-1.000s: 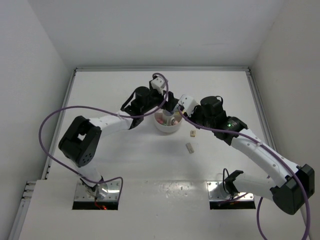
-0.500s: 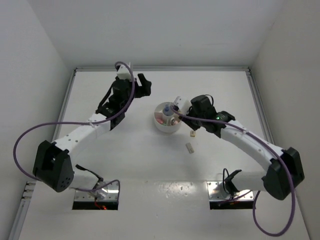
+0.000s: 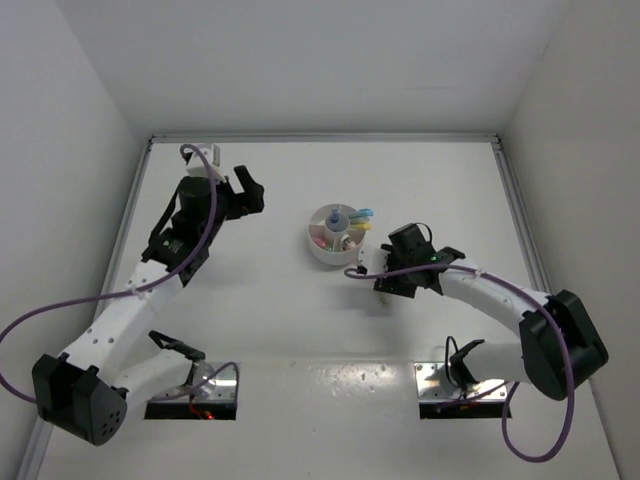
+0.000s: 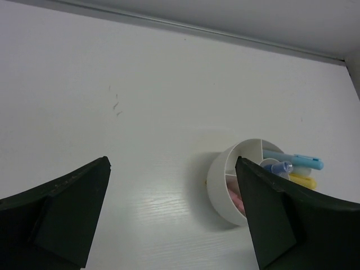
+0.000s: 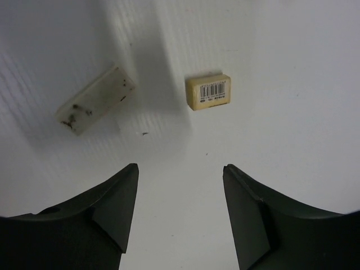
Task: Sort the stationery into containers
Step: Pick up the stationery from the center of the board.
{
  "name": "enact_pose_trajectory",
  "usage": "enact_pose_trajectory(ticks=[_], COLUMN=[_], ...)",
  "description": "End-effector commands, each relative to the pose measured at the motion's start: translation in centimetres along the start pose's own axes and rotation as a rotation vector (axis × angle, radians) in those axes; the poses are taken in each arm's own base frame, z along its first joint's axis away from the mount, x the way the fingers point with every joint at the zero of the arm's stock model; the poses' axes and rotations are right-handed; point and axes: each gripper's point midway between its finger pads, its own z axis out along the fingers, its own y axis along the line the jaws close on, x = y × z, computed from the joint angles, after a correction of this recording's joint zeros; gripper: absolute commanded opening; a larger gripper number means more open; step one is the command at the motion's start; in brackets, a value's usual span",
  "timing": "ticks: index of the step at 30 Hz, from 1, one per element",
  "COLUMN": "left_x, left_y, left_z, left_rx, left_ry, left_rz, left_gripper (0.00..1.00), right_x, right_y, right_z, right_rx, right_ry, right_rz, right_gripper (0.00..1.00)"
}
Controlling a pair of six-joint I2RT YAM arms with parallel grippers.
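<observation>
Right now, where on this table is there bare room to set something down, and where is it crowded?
Bare: the table between the organiser and the arm bases, the strip behind the organiser to the back edge, and the stretch between it and the left tool. Crowded: beside the organiser, under the right tool, where the tan eraser and grey block lie.

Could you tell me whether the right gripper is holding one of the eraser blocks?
No, the right gripper has its fingers open and empty; the tan block and grey block lie on the table ahead.
</observation>
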Motion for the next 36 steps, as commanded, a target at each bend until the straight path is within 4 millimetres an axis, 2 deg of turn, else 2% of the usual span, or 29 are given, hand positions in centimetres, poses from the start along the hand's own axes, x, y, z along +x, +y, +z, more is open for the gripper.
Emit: enact_pose_trajectory(ticks=[1, 3, 4, 5, 6, 8, 9, 10, 11, 14, 20, 22, 25, 28, 33, 36], left_x=[1.0, 0.8, 0.5, 0.5, 0.3, 0.0, -0.3, -0.3, -0.5, -0.1, -0.4, -0.4, -0.4, -0.4, -0.4, -0.4], left_y=[0.3, 0.1, -0.2, -0.2, -0.3, -0.5, -0.6, -0.6, -0.6, -0.5, -1.0, -1.0, -1.0, -1.0, -1.0, -1.0], left_z=[-0.6, -0.9, -1.2, -1.2, -1.4, -1.7, -1.9, -1.9, -2.1, -2.1, -2.3, -2.3, -2.3, -2.3, -2.3, -2.3], left_rx=[0.022, 0.036, 0.05, 0.05, 0.054, 0.068, 0.072, 0.072, 0.075, 0.072, 0.097, 0.097, 0.097, 0.097, 0.097, 0.097], left_ry=[0.033, 0.027, 0.02, 0.02, 0.012, 0.005, -0.004, -0.004, -0.012, -0.004, -0.013, -0.013, -0.013, -0.013, -0.013, -0.013], left_rz=[0.046, 0.044, 0.042, 0.042, 0.041, 0.039, 0.037, 0.037, 0.036, 0.037, 0.035, 0.035, 0.035, 0.035, 0.035, 0.035], left_gripper=[1.0, 1.0, 1.0, 1.0, 1.0, 1.0, 1.0, 1.0, 1.0, 1.0, 1.0, 1.0, 1.0, 1.0, 1.0, 1.0], right_x=[-2.2, -1.8, -2.6, -2.7, -3.7, -3.8, -4.1, -3.8, -4.1, -3.9, -4.1, -3.6, -2.6, -2.6, -2.1, -1.8], right_y=[-2.7, -2.7, -3.9, -4.1, -4.4, -4.3, -5.4, -5.0, -6.0, -5.9, -4.5, -4.5, -3.5, -3.1, -3.9, -3.4], right_z=[0.6, 2.0, 1.9, 2.0, 2.3, 2.6, 2.6, 3.5, 3.5, 4.3, 3.9, 3.8, 4.5, 4.8, 5.9, 6.0], right_rx=[0.058, 0.019, 0.033, 0.019, -0.003, -0.049, -0.04, -0.071, -0.057, -0.102, -0.2, -0.206, -0.257, -0.275, -0.239, -0.257], right_ry=[-0.096, -0.061, -0.076, -0.073, -0.094, -0.084, -0.084, -0.061, -0.064, -0.044, -0.059, -0.05, -0.021, -0.021, 0.002, 0.016], right_rz=[-0.138, -0.113, -0.093, -0.084, -0.06, -0.039, -0.03, -0.016, -0.006, 0.007, 0.016, 0.015, 0.024, 0.027, 0.012, 0.015], right_gripper=[0.63, 0.63, 0.63, 0.63, 0.63, 0.63, 0.63, 0.63, 0.63, 0.63, 0.63, 0.63, 0.63, 0.63, 0.63, 0.63])
